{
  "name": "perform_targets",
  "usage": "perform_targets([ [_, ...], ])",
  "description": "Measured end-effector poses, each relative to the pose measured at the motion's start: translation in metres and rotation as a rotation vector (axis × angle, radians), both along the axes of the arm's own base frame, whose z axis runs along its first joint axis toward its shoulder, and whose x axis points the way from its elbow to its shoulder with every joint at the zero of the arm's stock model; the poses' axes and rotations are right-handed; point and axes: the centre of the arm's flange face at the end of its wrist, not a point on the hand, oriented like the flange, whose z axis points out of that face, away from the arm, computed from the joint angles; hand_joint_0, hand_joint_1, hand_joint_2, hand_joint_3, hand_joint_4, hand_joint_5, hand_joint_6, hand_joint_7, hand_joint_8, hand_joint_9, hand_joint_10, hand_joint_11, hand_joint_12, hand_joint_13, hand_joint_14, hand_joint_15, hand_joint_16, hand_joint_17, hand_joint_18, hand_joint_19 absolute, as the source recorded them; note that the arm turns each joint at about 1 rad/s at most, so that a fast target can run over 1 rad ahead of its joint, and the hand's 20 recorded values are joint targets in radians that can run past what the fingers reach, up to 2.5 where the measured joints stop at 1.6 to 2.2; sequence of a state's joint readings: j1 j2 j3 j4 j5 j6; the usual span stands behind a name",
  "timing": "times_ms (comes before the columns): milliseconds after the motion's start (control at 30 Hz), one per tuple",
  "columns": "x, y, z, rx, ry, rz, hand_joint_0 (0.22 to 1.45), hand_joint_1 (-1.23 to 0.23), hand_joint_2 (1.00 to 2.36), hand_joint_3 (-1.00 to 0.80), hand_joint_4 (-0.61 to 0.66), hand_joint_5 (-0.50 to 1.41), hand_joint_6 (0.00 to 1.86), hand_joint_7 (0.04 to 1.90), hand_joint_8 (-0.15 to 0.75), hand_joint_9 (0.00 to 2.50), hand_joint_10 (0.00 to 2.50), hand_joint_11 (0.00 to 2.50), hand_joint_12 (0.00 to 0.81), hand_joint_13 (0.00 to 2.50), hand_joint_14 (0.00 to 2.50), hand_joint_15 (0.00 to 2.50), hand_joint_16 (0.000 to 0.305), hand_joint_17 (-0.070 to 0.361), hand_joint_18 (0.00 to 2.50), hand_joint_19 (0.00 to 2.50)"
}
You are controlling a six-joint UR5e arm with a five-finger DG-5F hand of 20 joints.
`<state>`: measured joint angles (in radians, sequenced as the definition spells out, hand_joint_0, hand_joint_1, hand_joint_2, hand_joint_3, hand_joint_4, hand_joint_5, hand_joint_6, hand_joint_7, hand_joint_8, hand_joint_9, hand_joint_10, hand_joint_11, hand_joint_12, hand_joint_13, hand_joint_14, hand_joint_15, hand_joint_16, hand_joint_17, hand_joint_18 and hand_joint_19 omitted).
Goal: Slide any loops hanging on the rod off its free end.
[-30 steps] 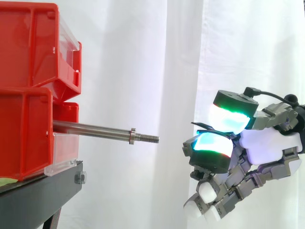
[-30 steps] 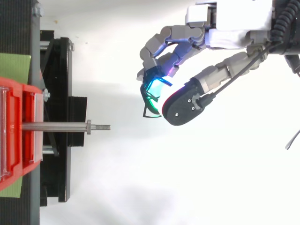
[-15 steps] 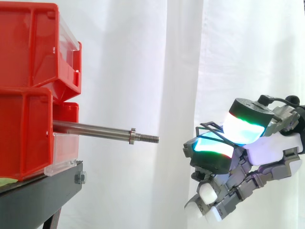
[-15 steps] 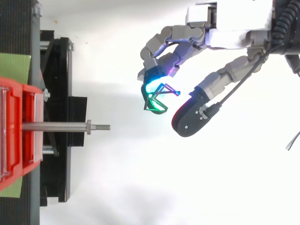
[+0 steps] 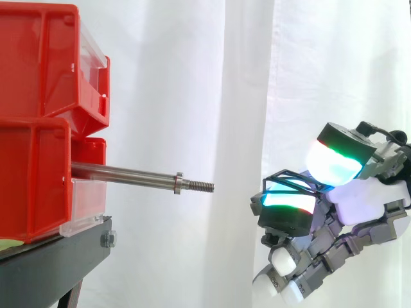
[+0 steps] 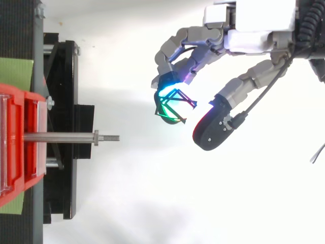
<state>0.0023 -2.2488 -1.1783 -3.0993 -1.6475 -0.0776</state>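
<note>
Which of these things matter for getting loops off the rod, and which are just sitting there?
For the job: rod, now bare; black loop, resting on the hand.
Just there: red bins, black stand, white curtain.

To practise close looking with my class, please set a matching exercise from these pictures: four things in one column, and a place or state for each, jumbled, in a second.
Things
1. rod
2. loop
3. red bins
4. hand

Places or states
a. stacked on the black stand, at the side view's left
b. bare, jutting out level, threaded end free
c. thin and dark, off the rod, up against the hand
d. beyond the rod's free end, apart from it, pads glowing

Pairs: 1-b, 2-c, 3-a, 4-d
</note>
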Motion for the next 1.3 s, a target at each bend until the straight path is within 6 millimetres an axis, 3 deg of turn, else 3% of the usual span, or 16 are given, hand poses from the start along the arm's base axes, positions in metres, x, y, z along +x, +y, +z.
perform_targets([
  [200,-0.0004,-0.0001,-0.0003,0.001,0.003,0.0,0.44,-0.79,1.0,-0.5,0.17,-0.2,0.81,1.13,0.256,0.69,0.0,0.16,0.27,0.59,0.0,0.0,0.045,0.102,0.52,0.06],
  [300,-0.0007,-0.0008,-0.0004,0.001,0.004,-0.001,0.51,-0.65,1.0,-0.5,0.12,-0.18,0.78,1.17,0.245,0.71,0.0,0.15,0.25,0.59,0.0,0.0,0.041,0.093,0.51,0.08],
  [433,-0.0009,-0.0011,-0.0005,0.002,0.006,-0.002,0.58,-0.6,1.0,-0.5,0.09,-0.17,0.76,1.22,0.224,0.74,0.01,0.17,0.231,0.6,0.0,0.0,0.038,0.085,0.5,0.09],
  [967,-0.0015,-0.0015,-0.0008,0.004,0.01,-0.003,0.63,-0.8,1.0,-0.49,0.06,-0.2,0.81,1.23,0.222,0.7,0.01,0.17,0.229,0.57,0.0,0.0,0.037,0.083,0.48,0.09],
  [1300,-0.0015,-0.0014,-0.0008,0.004,0.011,-0.003,0.62,-0.8,1.0,-0.5,0.11,-0.2,0.81,1.21,0.223,0.7,0.01,0.16,0.225,0.58,0.0,0.0,0.036,0.081,0.49,0.09],
])
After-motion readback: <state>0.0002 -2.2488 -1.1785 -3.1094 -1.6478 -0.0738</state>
